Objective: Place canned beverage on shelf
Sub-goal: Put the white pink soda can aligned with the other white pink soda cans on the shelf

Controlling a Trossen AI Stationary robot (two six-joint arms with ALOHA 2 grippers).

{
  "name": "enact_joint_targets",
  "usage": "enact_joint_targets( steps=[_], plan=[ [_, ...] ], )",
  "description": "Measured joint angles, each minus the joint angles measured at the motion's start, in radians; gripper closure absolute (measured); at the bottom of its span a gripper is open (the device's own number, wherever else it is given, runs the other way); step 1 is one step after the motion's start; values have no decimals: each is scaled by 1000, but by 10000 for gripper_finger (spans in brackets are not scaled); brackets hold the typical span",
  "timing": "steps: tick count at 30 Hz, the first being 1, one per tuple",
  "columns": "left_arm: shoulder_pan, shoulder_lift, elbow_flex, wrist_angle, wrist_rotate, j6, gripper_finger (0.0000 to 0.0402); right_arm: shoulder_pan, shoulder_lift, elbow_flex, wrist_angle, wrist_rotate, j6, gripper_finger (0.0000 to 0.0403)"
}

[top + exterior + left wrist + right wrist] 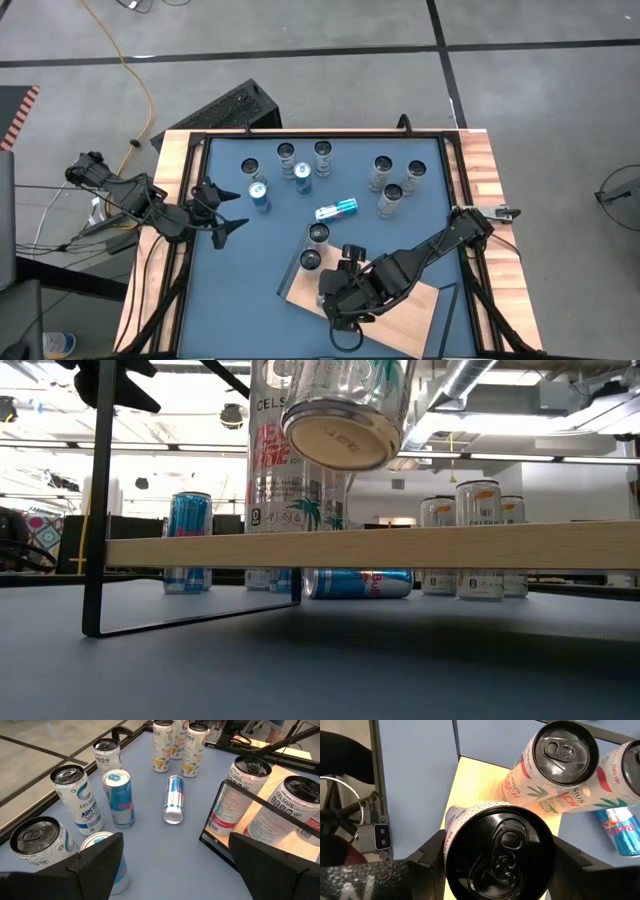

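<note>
My right gripper (345, 298) is shut on a white can with a black top (500, 857) above the shelf, a light-wood board (395, 300) at the table's near middle. In the low view the can's base (340, 430) shows tilted above the board's edge (400, 546). Two white Celsius cans (318, 235) (311, 260) stand upright on the board's far left corner. My left gripper (225, 225) is open and empty at the table's left, beside a blue can (259, 196). My right gripper pinches the can's side wall just below the top rim (449, 832) between its two fingers (572, 862), one on either side. The fingers come from above, along the can's sides. The can is lifted clear of the board and tilted.
Several cans stand on the far half of the blue table (240, 290): some at the far left (286, 153), three at the far right (390, 195). A blue and silver can (336, 209) lies on its side in the middle. A dark frame (100, 510) carries the board.
</note>
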Motion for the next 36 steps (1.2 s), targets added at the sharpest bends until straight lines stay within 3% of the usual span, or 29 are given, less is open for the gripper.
enact_joint_targets(
  steps=[15, 25, 36],
  plan=[
    [0, 0, 0, -1, 0, 6, 54, -11, 50, -4, -30, -19, -10, 169],
    [0, 0, 0, -1, 0, 7, 54, -13, 50, -4, -46, -26, -10, 138],
    [0, 0, 0, -2, 0, 7, 54, -30, 50, -4, -43, -158, -10, 133]
  ],
)
